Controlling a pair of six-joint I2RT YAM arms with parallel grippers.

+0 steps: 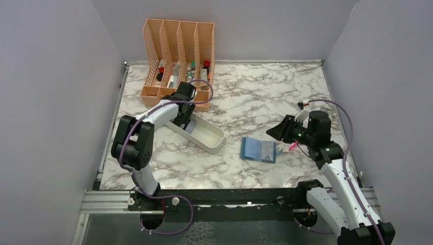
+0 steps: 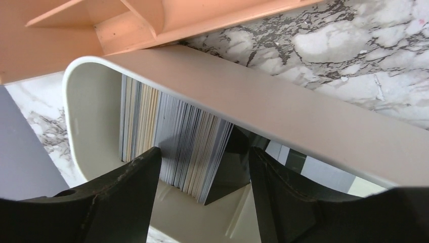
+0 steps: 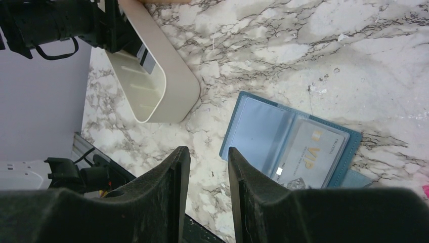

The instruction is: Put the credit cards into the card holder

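The credit cards (image 2: 172,142) stand on edge as a tight stack in the end of a white oblong tray (image 2: 283,109), with a black card (image 2: 237,167) leaning at the stack's right side. My left gripper (image 2: 202,164) is open, its fingers on either side of the stack; from above it (image 1: 185,118) dips into the tray (image 1: 207,135). The card holder (image 1: 259,150) lies opened flat on the marble, teal outside and pale blue inside. One grey card (image 3: 313,154) sits in its right pocket. My right gripper (image 3: 207,159) hangs open and empty above the marble, just behind the holder's right side.
A peach mesh four-slot organizer (image 1: 178,56) with small bottles stands right behind the tray's far end. Grey walls close in the table on the left, back and right. A small pink object (image 1: 292,146) lies beside the holder's right edge.
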